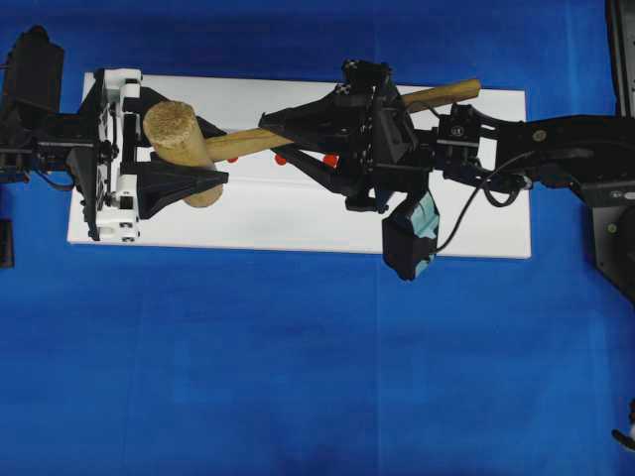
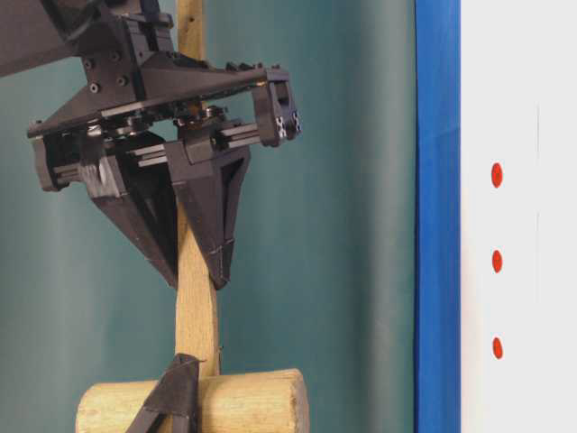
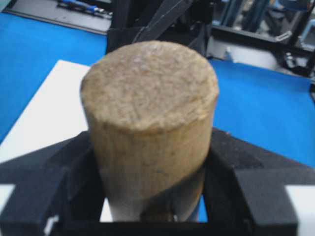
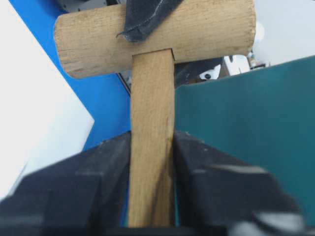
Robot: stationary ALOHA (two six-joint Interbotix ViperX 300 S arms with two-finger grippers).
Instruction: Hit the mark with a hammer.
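Overhead exterior view: you have the light-wood mallet with a thick cylindrical head and flat squared handle point(image 1: 248, 142) lying across both tools above the white rectangular board point(image 1: 298, 223) on the blue cloth-covered table point(image 1: 298, 377). Your left gripper point(image 1: 193, 149) has its black fingers on either side of the head. Your right gripper point(image 1: 283, 139) straddles the handle partway along, with the handle's free end sticking out behind its wrist. Small red dots point(image 1: 329, 159) show on the board just under that right tool.

Table-level exterior view: your right gripper point(image 2: 194, 262) is nearly level, its two triangular fingers flanking the handle of the mallet point(image 2: 194, 397), the head just beyond the fingertips. Three red dots point(image 2: 497, 262) sit in a row on the board point(image 2: 523, 90), well off to the side.

Left wrist view: the mallet head point(image 3: 150, 123) fills the space between your left gripper's fingers point(image 3: 236, 172), which are clamped against its round sides.

Right wrist view: the handle point(image 4: 151, 137) runs straight out between your right fingers point(image 4: 206, 167); they lie against its sides, but you cannot tell whether they are pressing or slack.
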